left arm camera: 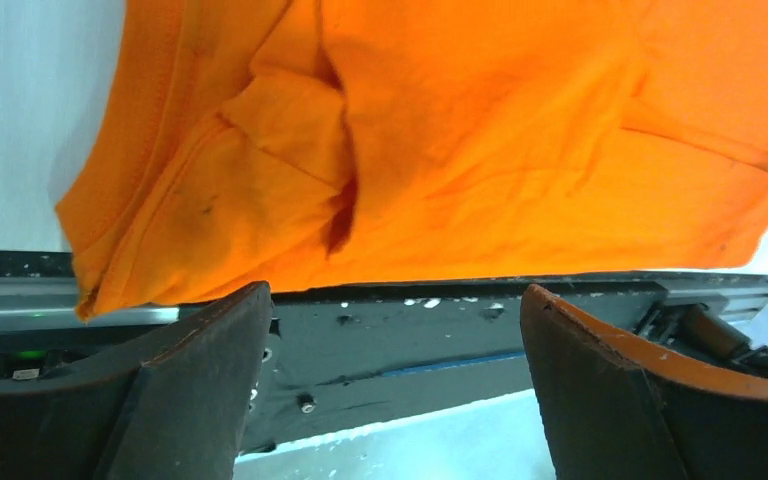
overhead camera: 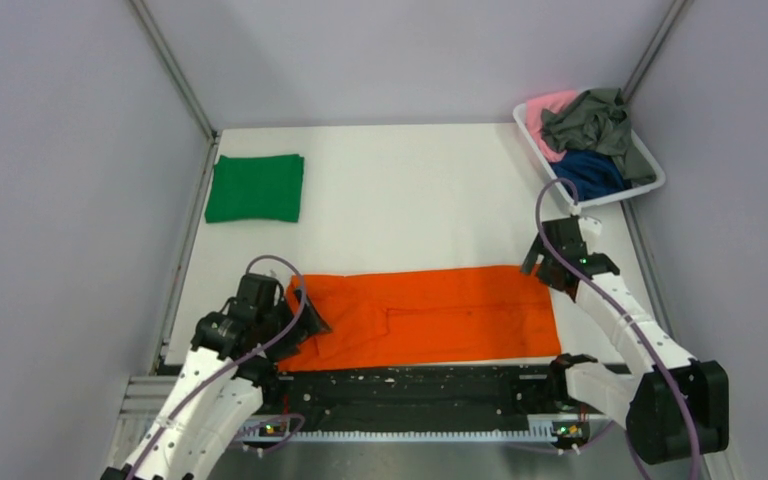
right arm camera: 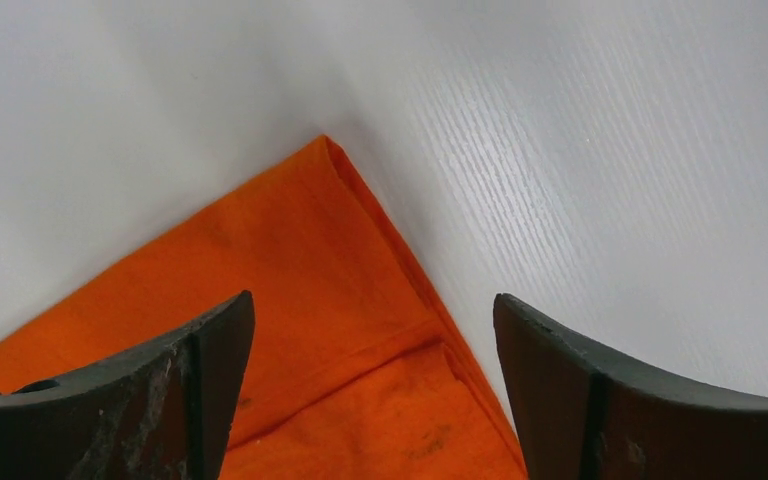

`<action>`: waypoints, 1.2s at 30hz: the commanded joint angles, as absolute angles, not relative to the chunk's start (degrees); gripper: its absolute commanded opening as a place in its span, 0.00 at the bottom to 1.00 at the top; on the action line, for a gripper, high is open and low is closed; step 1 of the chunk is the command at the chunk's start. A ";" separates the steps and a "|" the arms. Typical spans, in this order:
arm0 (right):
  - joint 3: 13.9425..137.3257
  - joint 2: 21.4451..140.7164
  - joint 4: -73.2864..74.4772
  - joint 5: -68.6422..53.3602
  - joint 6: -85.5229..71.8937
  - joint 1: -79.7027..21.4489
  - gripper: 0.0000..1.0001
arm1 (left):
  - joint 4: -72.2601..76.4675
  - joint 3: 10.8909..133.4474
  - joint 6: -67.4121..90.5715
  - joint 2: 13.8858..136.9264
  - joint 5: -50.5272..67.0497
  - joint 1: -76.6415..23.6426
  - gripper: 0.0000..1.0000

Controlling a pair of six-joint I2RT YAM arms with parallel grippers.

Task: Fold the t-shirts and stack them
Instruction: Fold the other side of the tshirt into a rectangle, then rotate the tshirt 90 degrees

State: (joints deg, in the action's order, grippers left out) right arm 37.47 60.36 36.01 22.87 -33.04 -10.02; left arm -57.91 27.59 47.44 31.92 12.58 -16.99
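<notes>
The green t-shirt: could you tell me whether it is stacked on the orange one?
No, the green t-shirt lies folded at the far left, apart from the orange t-shirt.

The light in here is soft and even, falling from overhead, so the white table looks bright without glare. The arms throw only faint grey shadows, and the top view stays sharp from edge to edge, though the side walls lean outward a little. Up close at the wrists, the left gripper and right gripper loom dark and slightly soft at the bottom of the frame, the orange t-shirt glows almost oversaturated, and a broad dim shadow greys the table's upper left in the right wrist view
</notes>
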 commanded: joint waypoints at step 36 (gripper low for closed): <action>24.71 67.88 9.27 -18.69 -36.36 -38.05 0.95 | -18.07 127.40 61.90 152.39 24.39 -18.57 0.99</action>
